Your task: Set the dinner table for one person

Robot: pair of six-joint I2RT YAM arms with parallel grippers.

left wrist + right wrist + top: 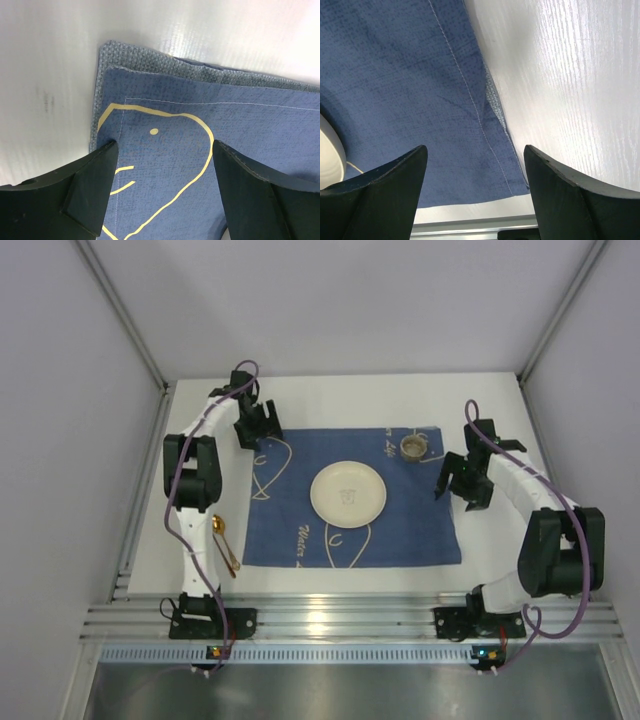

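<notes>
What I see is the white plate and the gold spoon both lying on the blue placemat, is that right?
The white plate lies on the blue placemat. The gold spoon lies off it, on the dinner table to its left, as the top external view shows.

- left arm [192,540] and right arm [525,480]: white shells, black joints and bases
- a purple cable [246,366] loops along each
- left claw [162,147] and right claw [475,150]: matte black, wedge-shaped fingers
</notes>
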